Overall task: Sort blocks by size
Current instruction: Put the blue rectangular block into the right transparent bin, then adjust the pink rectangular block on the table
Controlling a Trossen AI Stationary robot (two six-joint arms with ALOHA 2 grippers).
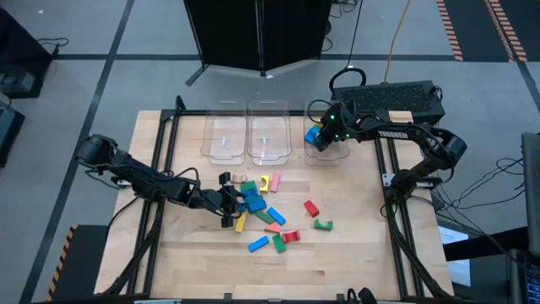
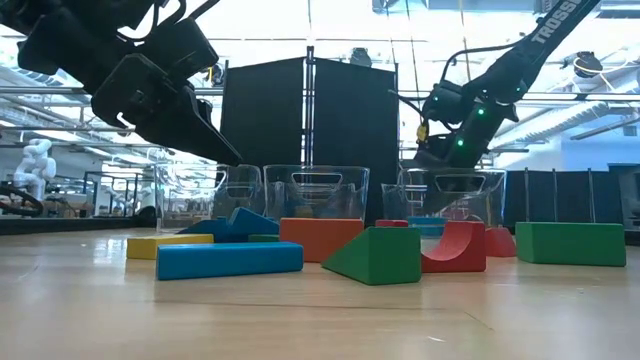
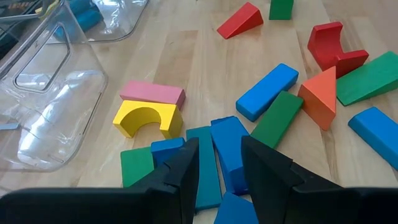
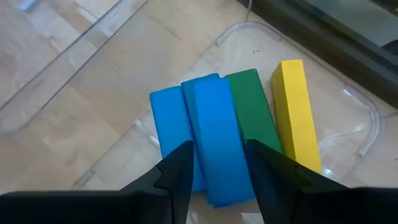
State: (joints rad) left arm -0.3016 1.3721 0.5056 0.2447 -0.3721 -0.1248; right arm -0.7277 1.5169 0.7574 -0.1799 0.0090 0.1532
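The blocks [image 1: 268,218] lie scattered mid-table. The right bin [image 1: 327,152] holds blue, green and yellow blocks, seen best from the right wrist; the right gripper [image 4: 216,167] above it grasps a blue block [image 4: 217,140]. The left gripper [image 3: 219,163] hangs released over the pile.

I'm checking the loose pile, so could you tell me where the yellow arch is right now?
In the high view the yellow arch lies at the pile's far edge, touching the pink block, just in front of the middle bin.

Colourful blocks [image 1: 268,218] scattered mid-table
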